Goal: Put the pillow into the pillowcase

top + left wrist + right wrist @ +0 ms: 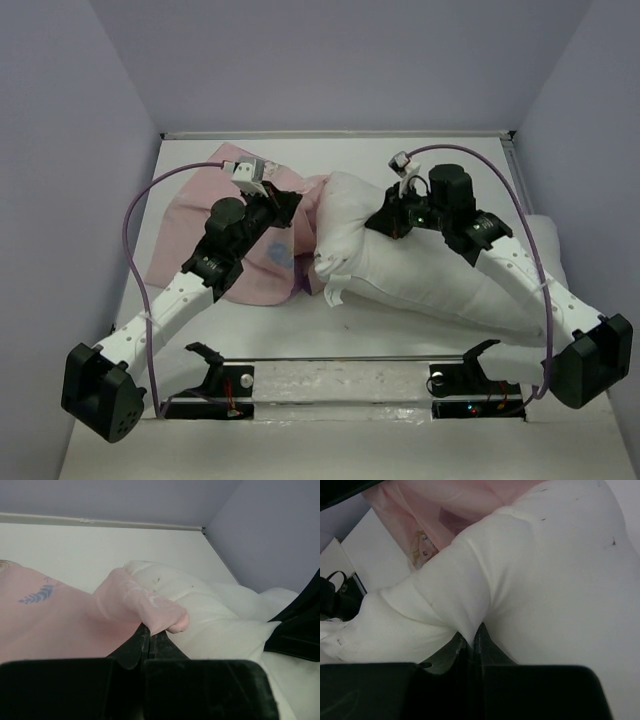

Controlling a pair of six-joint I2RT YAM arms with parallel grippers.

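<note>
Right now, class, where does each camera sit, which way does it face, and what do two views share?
Top external: above and behind the bases, facing down over the table; left arm and right arm show.
Left wrist: on the left arm, looking along the left gripper, shut on the pillowcase.
Right wrist: on the right arm, looking along the right gripper, shut on the pillow.
Shared: both wrist views show pillow and pillowcase.

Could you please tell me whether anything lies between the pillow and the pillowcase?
Nothing visible does. The pillow lies against the pillowcase edge that the left hand pinches; the right hand grips the pillow. Whether the case's mouth is open is unclear.
</note>
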